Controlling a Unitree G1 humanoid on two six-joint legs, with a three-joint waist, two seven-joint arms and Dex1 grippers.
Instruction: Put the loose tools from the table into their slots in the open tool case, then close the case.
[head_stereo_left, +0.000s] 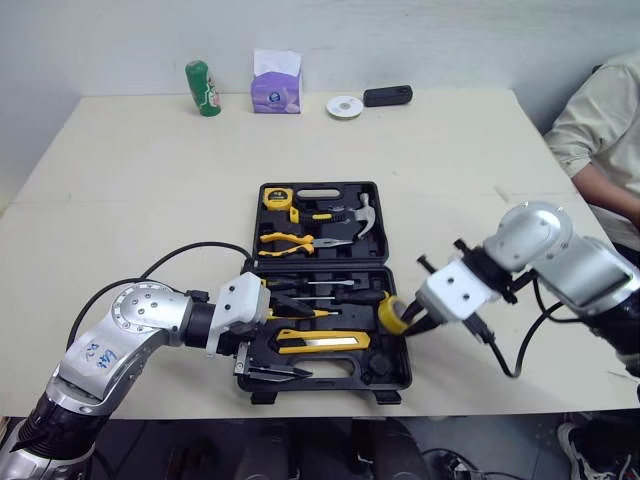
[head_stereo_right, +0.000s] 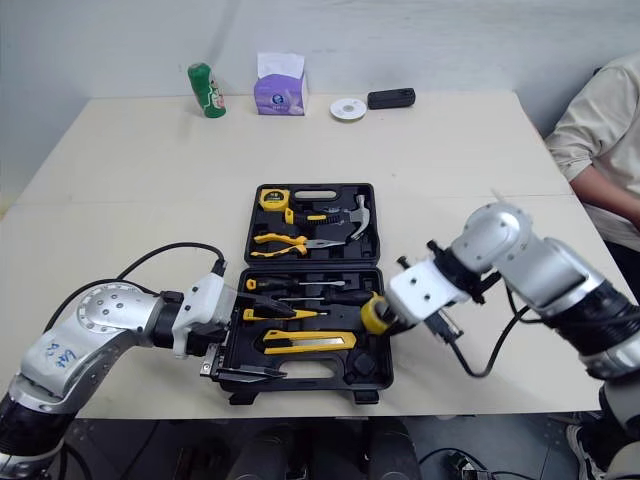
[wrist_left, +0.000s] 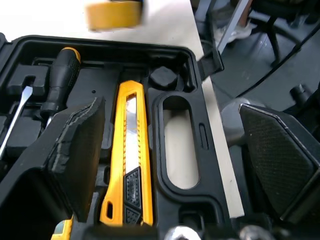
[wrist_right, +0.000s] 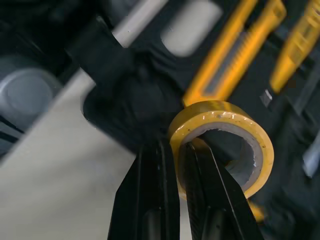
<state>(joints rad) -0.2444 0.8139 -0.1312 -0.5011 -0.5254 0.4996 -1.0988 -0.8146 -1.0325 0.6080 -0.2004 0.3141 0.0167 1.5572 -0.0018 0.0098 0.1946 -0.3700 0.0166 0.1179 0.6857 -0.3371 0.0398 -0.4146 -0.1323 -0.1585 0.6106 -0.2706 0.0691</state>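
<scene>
Right tool (wrist_right: 176, 145) pinches yellow tape roll (wrist_right: 220, 117), standing on edge.

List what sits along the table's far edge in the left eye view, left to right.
green bottle → tissue box → white disc → black device

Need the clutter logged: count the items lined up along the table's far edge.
4: a green bottle at the left end, then a purple tissue pack, a white disc, and a black device at the right end. Nothing seems hidden.
</scene>
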